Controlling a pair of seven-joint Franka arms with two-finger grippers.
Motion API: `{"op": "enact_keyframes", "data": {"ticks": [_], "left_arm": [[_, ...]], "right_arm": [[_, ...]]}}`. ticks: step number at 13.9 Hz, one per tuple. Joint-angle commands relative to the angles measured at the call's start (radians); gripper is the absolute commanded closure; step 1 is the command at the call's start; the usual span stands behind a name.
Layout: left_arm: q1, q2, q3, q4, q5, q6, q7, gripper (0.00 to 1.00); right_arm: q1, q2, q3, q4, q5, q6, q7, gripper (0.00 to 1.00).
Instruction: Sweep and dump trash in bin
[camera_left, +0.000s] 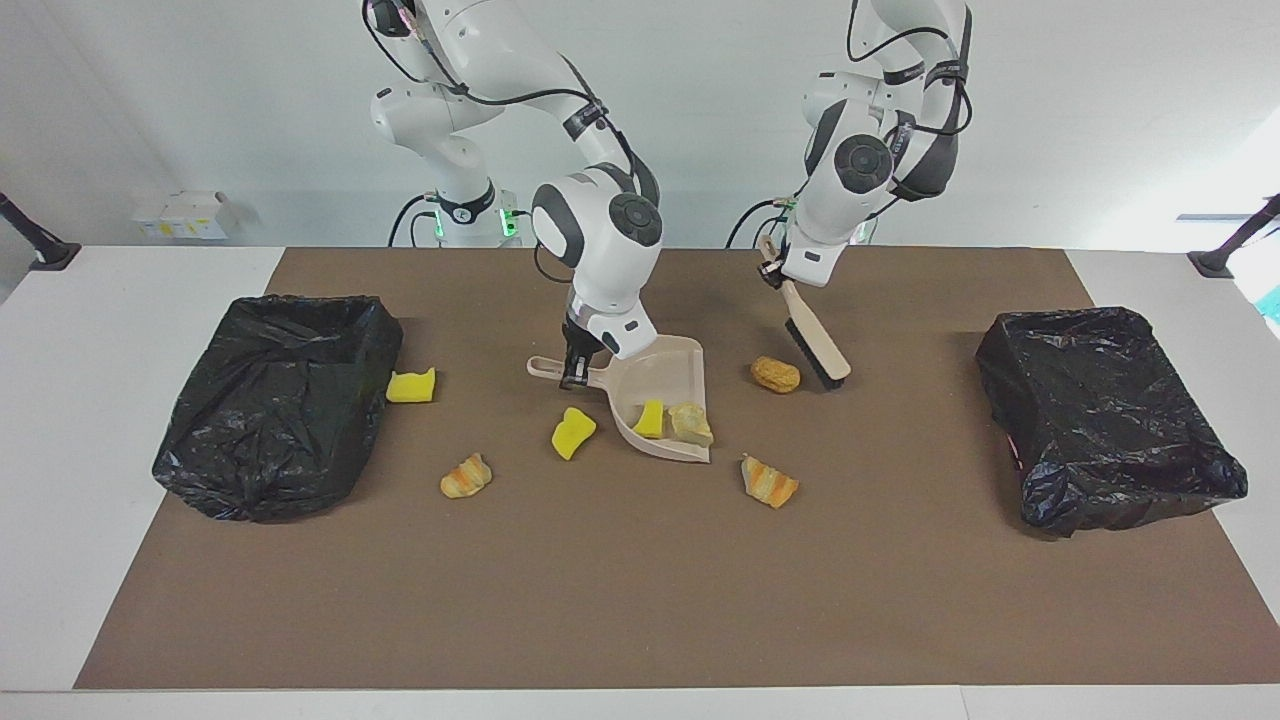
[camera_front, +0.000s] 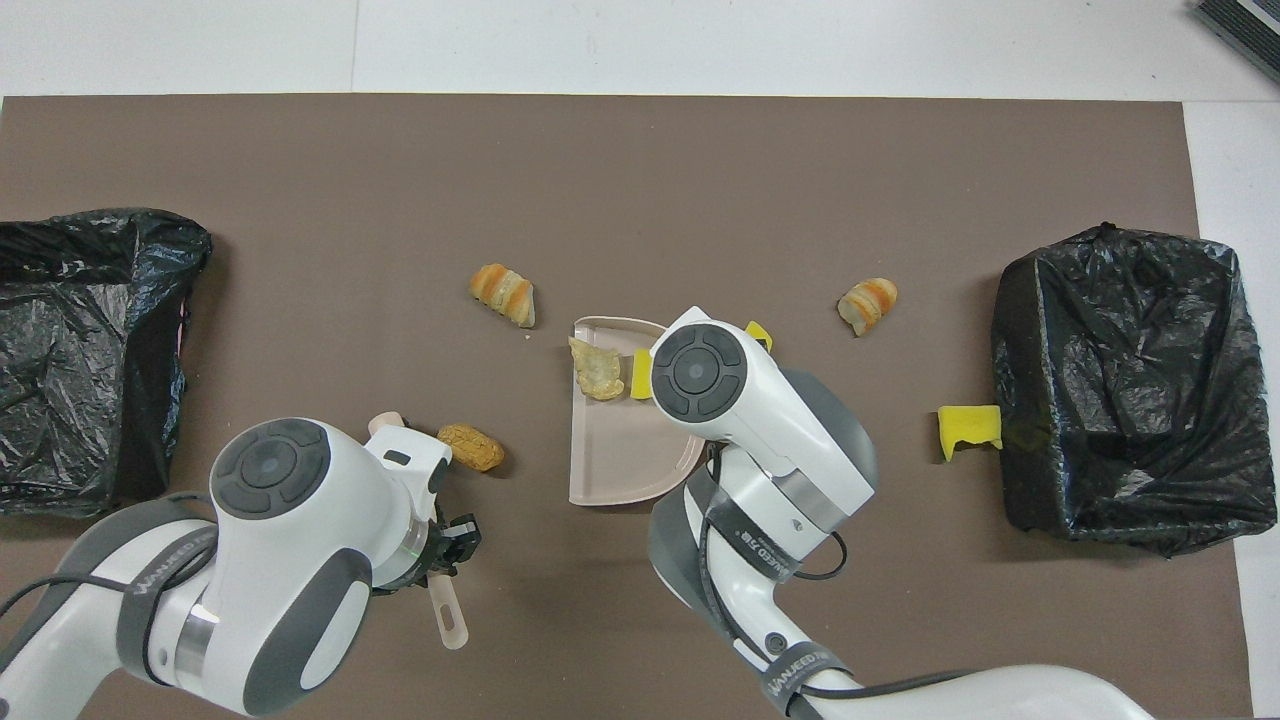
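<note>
Your right gripper (camera_left: 572, 378) was clamped on the handle of the beige plastic dustpan (camera_left: 668, 380), lifted and tilted, with 2 scraps in it: a yellow sponge chunk (camera_left: 649, 419) and a tan bread piece (camera_left: 691, 424). Your left gripper (camera_left: 775, 276) gripped the beige black-bristled brush (camera_left: 818, 345) beside a brown nugget (camera_left: 775, 374). 4 other scraps (camera_left: 768, 481) lay on the brown mat (camera_left: 640, 590).

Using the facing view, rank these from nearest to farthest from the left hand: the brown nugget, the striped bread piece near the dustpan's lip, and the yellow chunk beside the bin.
1. Brown nugget, beside the bristles of the brush held by the left hand.
2. Striped bread piece, near the lip of the dustpan.
3. Yellow chunk, beside the bin at the right arm's end.
</note>
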Motion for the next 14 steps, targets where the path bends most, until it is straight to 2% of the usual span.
{"op": "enact_keyframes", "data": {"ticks": [1,4,7,10,14], "left_arm": [[-0.067,-0.015,0.006,-0.034,-0.014,0.068,0.099,1.00],[-0.142,-0.007,0.004,-0.032,-0.038,0.143,0.117,1.00],[-0.202,0.051,0.003,-0.012,-0.060,0.223,0.130,1.00],[-0.210,0.072,0.003,0.038,-0.060,0.226,0.212,1.00],[-0.192,0.063,0.010,0.095,-0.055,0.184,0.208,1.00]], "right_arm": [[0.003,0.000,0.005,-0.006,-0.031,-0.005,0.035,1.00],[0.005,0.007,0.005,-0.019,-0.031,0.047,0.084,1.00],[0.006,0.014,0.005,-0.021,-0.019,0.073,0.087,1.00],[0.018,0.023,0.007,-0.020,-0.018,0.075,0.127,1.00],[0.018,0.023,0.005,-0.018,-0.016,0.075,0.129,1.00]]}}
